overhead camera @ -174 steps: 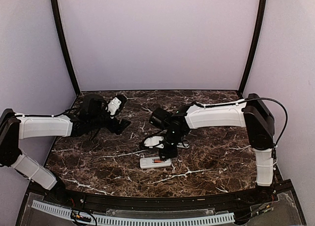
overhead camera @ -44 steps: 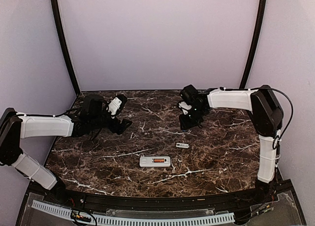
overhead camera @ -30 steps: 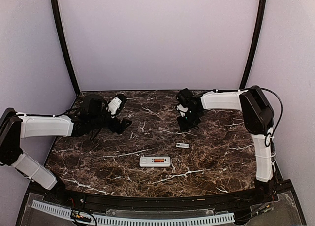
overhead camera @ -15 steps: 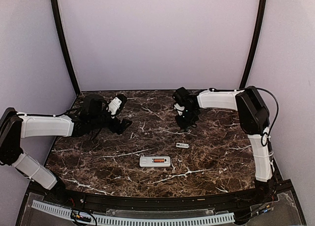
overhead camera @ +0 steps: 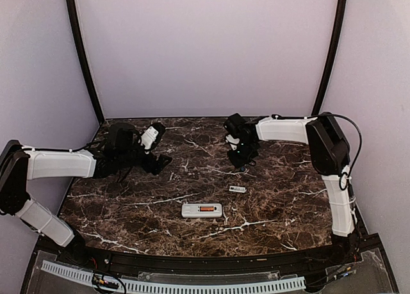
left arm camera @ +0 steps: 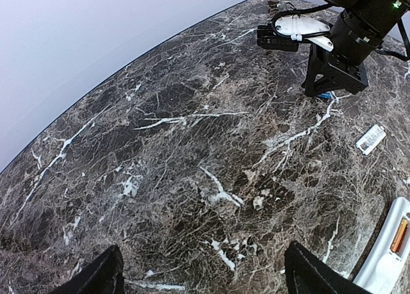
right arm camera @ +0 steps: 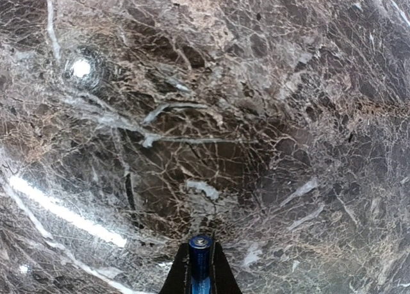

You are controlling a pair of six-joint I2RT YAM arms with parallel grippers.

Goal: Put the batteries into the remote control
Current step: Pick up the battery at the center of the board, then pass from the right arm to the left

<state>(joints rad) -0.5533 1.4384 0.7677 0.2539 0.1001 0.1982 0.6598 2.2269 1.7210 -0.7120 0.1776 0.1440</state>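
The white remote control (overhead camera: 202,210) lies back-up near the table's front middle with its compartment open. The orange battery (overhead camera: 205,209) sits inside it. Both also show in the left wrist view, the remote (left arm camera: 386,259) and the orange battery (left arm camera: 399,235). My right gripper (overhead camera: 240,161) is low over the far middle of the table. In the right wrist view it (right arm camera: 200,271) is shut on the blue battery (right arm camera: 199,259), whose tip points forward. My left gripper (overhead camera: 161,161) hovers at the left; it (left arm camera: 205,278) is open and empty.
The small flat white cover piece (overhead camera: 237,189) lies right of and beyond the remote; it also shows in the left wrist view (left arm camera: 371,139). The dark marble table (overhead camera: 128,204) ends at purple walls behind and at both sides.
The right gripper left the remote, swung to the far middle, then slid a little left and lower onto the blue battery. The left arm has not moved.
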